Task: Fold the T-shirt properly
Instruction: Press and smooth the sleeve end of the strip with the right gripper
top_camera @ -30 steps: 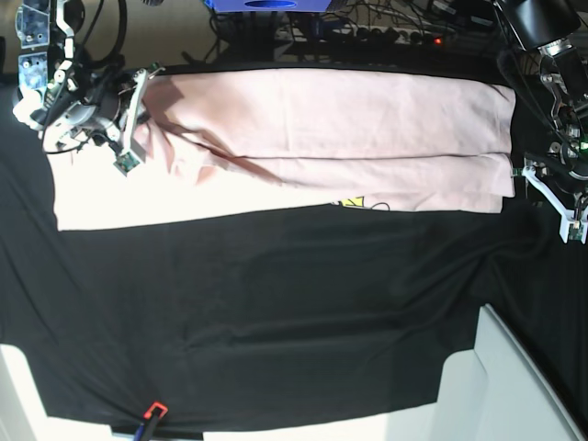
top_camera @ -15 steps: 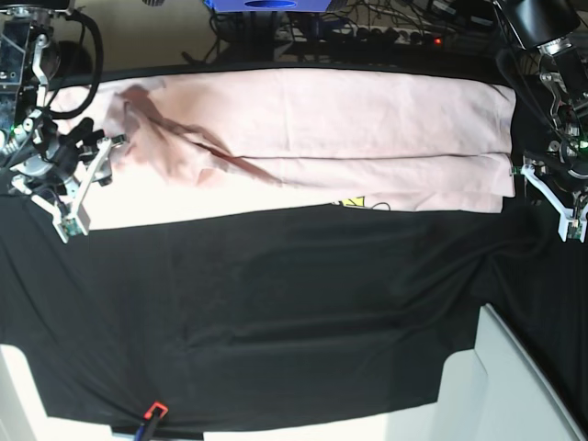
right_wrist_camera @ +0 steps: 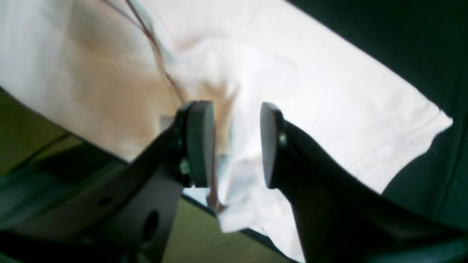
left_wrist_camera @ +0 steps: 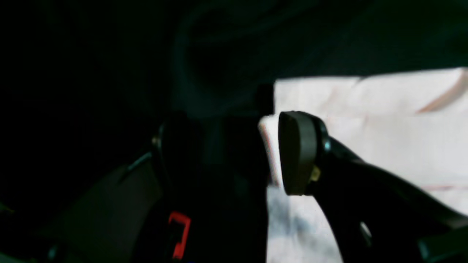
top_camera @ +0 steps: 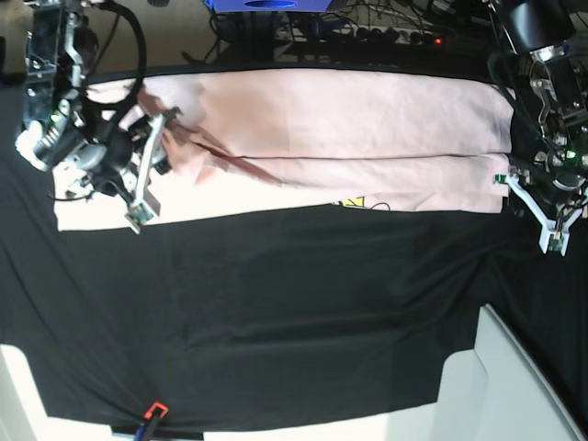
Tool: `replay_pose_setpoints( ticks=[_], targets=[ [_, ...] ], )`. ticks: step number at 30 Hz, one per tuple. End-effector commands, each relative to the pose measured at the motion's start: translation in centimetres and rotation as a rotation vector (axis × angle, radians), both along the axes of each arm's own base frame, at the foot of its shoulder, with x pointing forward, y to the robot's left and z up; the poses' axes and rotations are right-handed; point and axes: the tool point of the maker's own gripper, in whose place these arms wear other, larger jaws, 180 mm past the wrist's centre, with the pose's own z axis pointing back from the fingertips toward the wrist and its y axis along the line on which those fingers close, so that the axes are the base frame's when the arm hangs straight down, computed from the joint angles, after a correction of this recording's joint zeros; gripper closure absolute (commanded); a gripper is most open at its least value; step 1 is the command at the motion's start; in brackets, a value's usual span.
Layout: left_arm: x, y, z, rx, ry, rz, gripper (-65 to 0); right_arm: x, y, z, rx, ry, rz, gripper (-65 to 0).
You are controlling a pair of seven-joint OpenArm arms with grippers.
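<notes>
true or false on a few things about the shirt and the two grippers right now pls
1. The T-shirt lies stretched out along the far edge of the black cloth. True.
2. The right gripper has its fingers pressed fully together. False: a clear gap shows between them, with pink fabric in it.
3. The left gripper is at the shirt's end on the base view's right. True.
4. The shirt is folded into a small square. False: it is a long band.
5. The shirt is blue. False: it is pale pink.
</notes>
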Motion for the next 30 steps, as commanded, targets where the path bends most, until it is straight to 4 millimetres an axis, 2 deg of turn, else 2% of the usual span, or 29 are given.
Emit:
replay_pose_setpoints(
  ticks=[1, 5, 9, 12, 17, 20, 25, 30],
  targets=[
    [0.4, 0.9, 1.1, 0.029, -0.025, 0.005, -38.5, 1.3, 0.5, 0.7, 0.018, -0.036, 0.006, -15.1],
    [0.3, 1.1, 1.1, 0.031, -0.023, 0.009, -38.5, 2.7, 1.8, 0.3, 0.036, -0.028, 0.031, 0.0],
    [0.2, 1.3, 1.3, 0.037, -0.022, 0.010, -38.5, 3.8, 1.3, -0.5, 0.028, -0.011, 0.026, 0.0],
    [0.1, 1.8, 1.5, 0.049, -0.020, 0.010, -38.5, 3.7, 0.8, -2.1, 0.039, 0.016, 0.016, 0.0],
    [0.2, 1.9, 1.6, 0.050, -0.021, 0.010, -38.5, 2.6, 0.6, -5.3, 0.075, 0.089, -0.003, 0.0],
    [0.4, 1.7, 1.6, 0.050, -0.023, 0.004, -38.5, 1.2, 1.2, -6.3, 0.086, 0.128, 0.001, 0.0],
    [0.5, 1.6, 1.6, 0.049, -0.026, 0.003, -38.5, -1.4, 3.8, -6.3, 0.117, 0.148, 0.044, 0.0],
    [0.5, 1.5, 1.6, 0.048, -0.026, 0.003, -38.5, -2.8, 4.7, -5.9, 0.136, 0.147, 0.047, 0.0]
  ],
)
